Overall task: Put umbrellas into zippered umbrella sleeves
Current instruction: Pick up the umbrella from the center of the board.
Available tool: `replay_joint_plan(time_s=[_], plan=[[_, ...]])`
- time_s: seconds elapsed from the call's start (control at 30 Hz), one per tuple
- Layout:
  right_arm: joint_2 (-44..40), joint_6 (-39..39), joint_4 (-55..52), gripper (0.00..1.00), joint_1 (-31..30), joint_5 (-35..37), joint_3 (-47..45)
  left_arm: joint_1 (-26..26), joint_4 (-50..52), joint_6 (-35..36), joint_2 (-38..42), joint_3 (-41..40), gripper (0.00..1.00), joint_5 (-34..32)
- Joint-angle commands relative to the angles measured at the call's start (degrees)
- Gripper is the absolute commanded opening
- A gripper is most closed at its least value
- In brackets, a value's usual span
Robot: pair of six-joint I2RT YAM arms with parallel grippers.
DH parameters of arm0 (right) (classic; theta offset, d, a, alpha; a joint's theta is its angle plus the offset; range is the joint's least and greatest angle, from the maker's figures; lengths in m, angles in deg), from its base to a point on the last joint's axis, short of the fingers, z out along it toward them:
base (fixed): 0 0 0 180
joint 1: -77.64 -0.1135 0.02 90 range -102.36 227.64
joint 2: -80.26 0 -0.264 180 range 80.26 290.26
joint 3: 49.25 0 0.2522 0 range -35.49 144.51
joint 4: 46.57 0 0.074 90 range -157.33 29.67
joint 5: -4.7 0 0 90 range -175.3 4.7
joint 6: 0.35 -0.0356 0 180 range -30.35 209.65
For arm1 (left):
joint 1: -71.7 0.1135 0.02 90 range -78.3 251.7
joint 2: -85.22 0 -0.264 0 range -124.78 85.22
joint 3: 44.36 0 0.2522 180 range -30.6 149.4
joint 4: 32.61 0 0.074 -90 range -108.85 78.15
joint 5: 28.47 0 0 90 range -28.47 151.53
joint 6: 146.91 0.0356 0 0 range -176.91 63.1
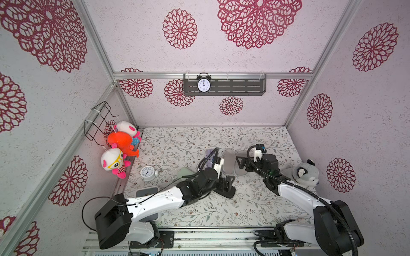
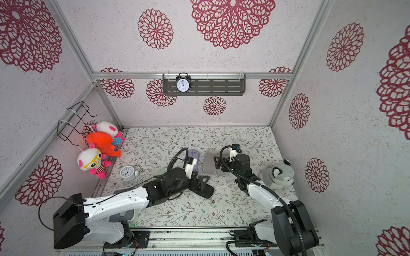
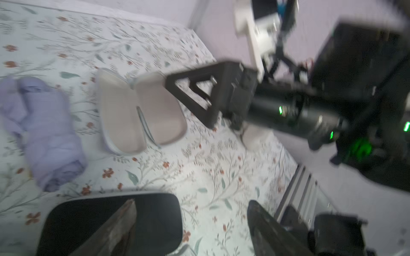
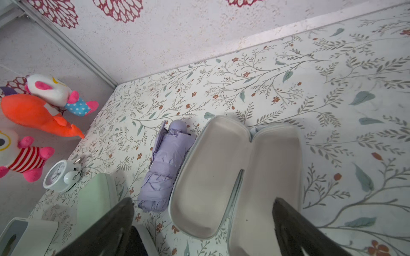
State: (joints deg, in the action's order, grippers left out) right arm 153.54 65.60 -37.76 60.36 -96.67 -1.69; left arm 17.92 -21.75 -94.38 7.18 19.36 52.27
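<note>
looking down in both top views, the left fingers (image 1: 228,181) hang spread well above the black sleeve (image 1: 231,194) on the counter (image 1: 199,212). the right fingers (image 1: 240,162) stand spread at the open sleeve (image 1: 229,163). the lilac umbrella (image 1: 209,155) lies on the counter beside that sleeve. the left wrist view is blurry. there the left fingers (image 3: 124,223) are spread above the black sleeve (image 3: 155,212) and pinch nothing. in the right wrist view the right fingers (image 4: 115,221) are wide apart and hold nothing, over the open sleeve (image 4: 210,177) with its grey inside. the lilac umbrella (image 4: 164,168) lies just beside it, outside.
</note>
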Motion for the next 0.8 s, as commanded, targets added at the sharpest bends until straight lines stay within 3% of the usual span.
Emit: replay_joint_plan(time_s=[0.0,0.1,0.23,0.57,0.77], plan=[[2.1,-0.62,2.94,0.99,2.36,-0.21,2.32,7.16,10.77,2.11,-4.73,3.22,0.94,-4.79],[4.23,-0.34,1.39,0.99,3.36,1.82,3.23,12.87,15.88,2.82,-14.2,11.36,0.95,-3.02],[5.65,0.28,2.1,0.99,3.75,1.32,3.08,16.18,22.18,3.82,-27.07,22.67,0.9,-1.68],[5.5,1.73,3.43,0.99,4.1,1.2,0.93,16.53,29.86,5.48,-43.77,36.91,0.86,0.53],[5.92,1.76,3.43,0.99,4.09,1.14,0.58,16.0,34.14,5.55,-50.49,43.48,0.74,2.19]])
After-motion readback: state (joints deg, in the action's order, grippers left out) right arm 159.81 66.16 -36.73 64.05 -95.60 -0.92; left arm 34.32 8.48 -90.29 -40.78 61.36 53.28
